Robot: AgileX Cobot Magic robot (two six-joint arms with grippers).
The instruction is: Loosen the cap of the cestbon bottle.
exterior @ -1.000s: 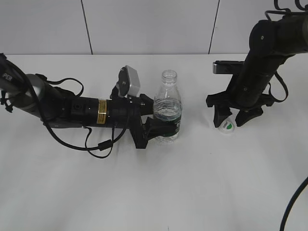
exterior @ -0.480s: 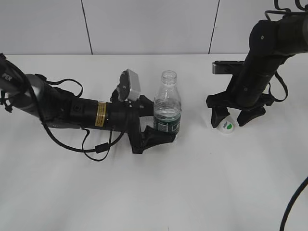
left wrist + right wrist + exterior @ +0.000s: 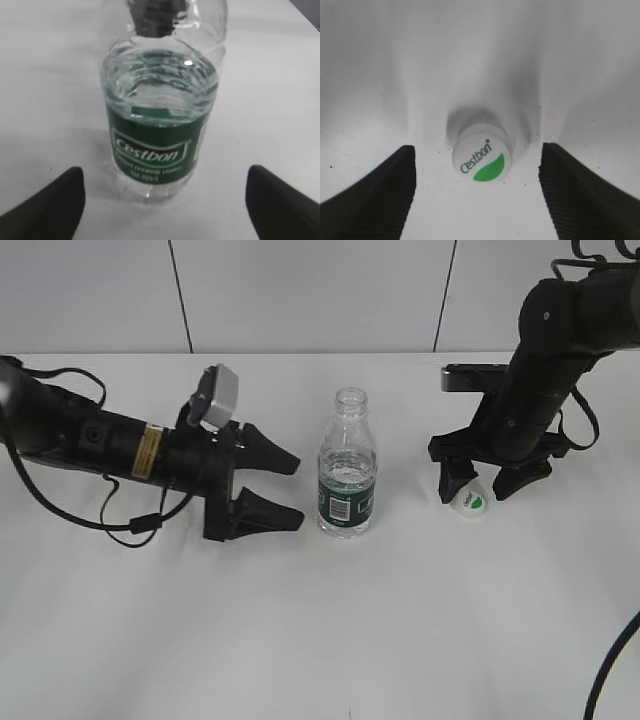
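Observation:
The cestbon bottle [image 3: 348, 475] stands upright and uncapped in the middle of the white table, part full of water, with a dark green label. It fills the left wrist view [image 3: 160, 105]. My left gripper [image 3: 290, 490] is open and empty, a short way left of the bottle and clear of it. The white cap [image 3: 469, 500] with a green leaf mark lies on the table at the right, also seen in the right wrist view [image 3: 481, 159]. My right gripper [image 3: 483, 485] points down over the cap, open, its fingers apart on either side of it.
A black cable [image 3: 150, 525] loops on the table beside the left arm. A white wall with dark seams stands behind the table.
My left gripper has opened, let go of the bottle and drawn back to the left. The bottle stays standing. The right gripper has stayed over the cap.

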